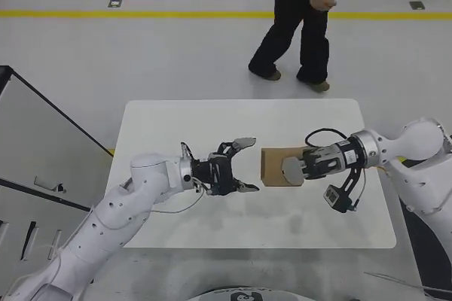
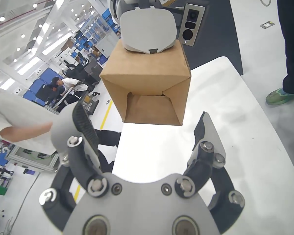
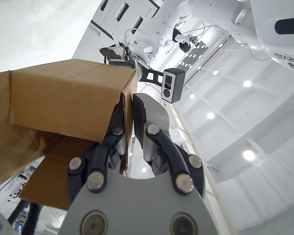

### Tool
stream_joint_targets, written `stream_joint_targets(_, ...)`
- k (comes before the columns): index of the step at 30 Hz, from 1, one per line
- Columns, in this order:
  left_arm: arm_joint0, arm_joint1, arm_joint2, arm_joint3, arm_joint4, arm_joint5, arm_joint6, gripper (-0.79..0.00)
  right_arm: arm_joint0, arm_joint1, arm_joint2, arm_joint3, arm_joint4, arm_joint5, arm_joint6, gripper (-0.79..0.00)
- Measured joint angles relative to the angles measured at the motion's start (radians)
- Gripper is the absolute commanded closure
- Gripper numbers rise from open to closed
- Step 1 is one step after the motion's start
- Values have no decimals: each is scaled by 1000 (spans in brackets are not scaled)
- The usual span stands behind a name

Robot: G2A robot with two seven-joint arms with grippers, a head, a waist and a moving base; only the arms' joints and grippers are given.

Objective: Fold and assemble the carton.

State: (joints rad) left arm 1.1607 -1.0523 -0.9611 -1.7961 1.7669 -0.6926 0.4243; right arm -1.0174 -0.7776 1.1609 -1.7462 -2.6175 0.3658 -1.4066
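Observation:
A brown cardboard carton [image 1: 273, 167] is held just above the middle of the white table [image 1: 211, 120]. My right gripper [image 1: 292, 169] is shut on one wall of the carton [image 3: 63, 91], one finger inside and one pad [image 3: 139, 116] outside. The carton's end facing my left gripper [image 1: 245, 164] has flaps folded inward with a gap in the middle [image 2: 149, 91]. My left gripper [image 2: 142, 128] stands open a short way from that end, touching nothing. The carton's end by my right gripper has loose flaps.
A grey cabinet [image 1: 30, 150] stands off the table's left side. A person's legs [image 1: 294, 45] are on the floor beyond the far edge. Bare tabletop lies around both grippers.

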Motion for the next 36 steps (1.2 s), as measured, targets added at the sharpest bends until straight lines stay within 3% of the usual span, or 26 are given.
stream_joint_targets(8, -16, -5, 19, 2, -11, -18, -34, -782, 10, -6, -25, -4, -10, 9, 11, 0)
stream_joint_targets(11, -20, -7, 23, 7, -14, -17, -33, -668, 19, -9, -40, -4, -18, 5, 13, 0)
stream_joint_targets(16, -21, -7, 25, 12, -16, -20, -32, -582, 29, -13, -54, -1, -24, 7, 17, 0)
stream_joint_targets(23, -21, -7, 26, 14, -20, -31, -34, -625, 36, -17, -66, 0, -28, 13, 20, 0)
stream_joint_targets(26, -22, -7, 27, 16, -21, -35, -37, -782, 38, -17, -67, 0, -33, 14, 21, 0)
stream_joint_targets(36, -33, -9, 35, 26, -28, -52, -39, -785, 38, -16, -66, -3, -50, 10, 16, 0)
